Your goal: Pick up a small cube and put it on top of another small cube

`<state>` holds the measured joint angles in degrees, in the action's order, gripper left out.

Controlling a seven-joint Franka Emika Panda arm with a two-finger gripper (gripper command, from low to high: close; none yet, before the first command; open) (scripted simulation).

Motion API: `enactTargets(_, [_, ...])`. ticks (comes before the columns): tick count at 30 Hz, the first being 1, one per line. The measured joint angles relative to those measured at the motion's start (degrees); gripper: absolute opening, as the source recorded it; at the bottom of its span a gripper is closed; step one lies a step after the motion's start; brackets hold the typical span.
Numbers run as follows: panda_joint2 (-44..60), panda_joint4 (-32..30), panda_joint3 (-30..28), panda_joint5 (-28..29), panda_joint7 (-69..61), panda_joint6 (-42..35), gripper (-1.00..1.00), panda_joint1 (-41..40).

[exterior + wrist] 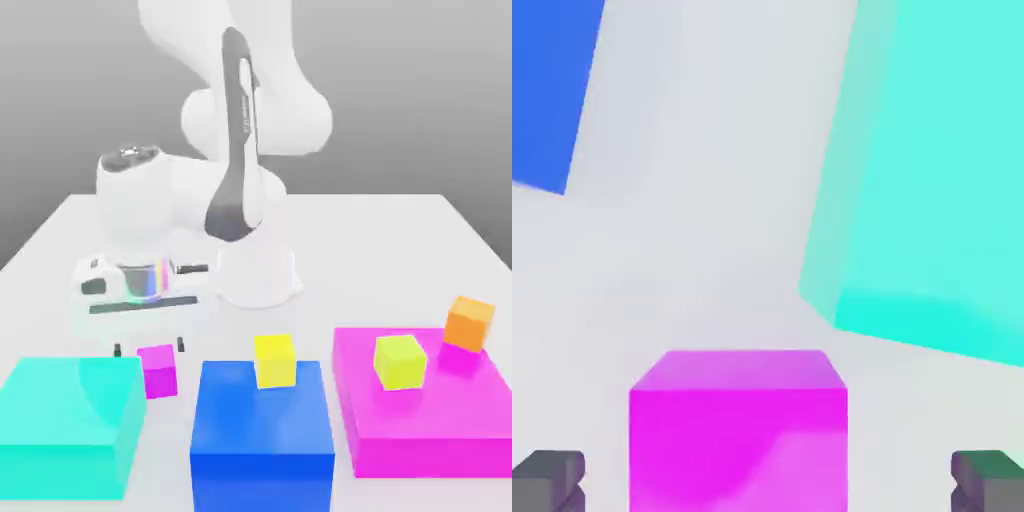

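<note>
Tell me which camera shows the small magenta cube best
The hand view: the small magenta cube sits large and close between the open jaws, top and front faces clear. The exterior view shows it small on the table, between the cyan block and blue block.

Spread gripper (149, 348) just above small magenta cube (158, 369), between cyan block (70, 420) and blue block (262, 425)

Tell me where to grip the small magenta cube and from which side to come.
Grip the small magenta cube on its two opposite side faces, coming straight down from above. It sits flat on the white table, and the open claw already straddles it.
</note>
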<state>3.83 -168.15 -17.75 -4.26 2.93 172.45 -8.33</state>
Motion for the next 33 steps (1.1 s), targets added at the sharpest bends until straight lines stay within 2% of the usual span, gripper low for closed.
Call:
enactTargets(4, [3.53, 0.5, 6.95, -6.61, -4.85, 3.0, 0.0, -5.34])
enactTargets(9, [7.83, 0.58, 16.13, -9.31, -7.51, 6.99, 0.0, -14.21])
enactTargets(10, [8.56, 0.53, 17.35, -9.45, -7.8, 7.67, -1.0, -15.51])
enactTargets(16, [8.91, 0.51, 17.97, -9.31, -7.76, 7.9, -1.0, -16.21])
enactTargets(20, [6.61, 0.58, 14.22, -7.9, -6.2, 5.82, -1.0, -12.51])
enactTargets(27, [0.5, 0.06, 6.17, 1.79, 1.25, 0.49, -1.0, -6.84])
enactTargets(33, [-4.7, -0.95, 5.13, 7.71, 5.12, -3.83, -1.0, -7.74])
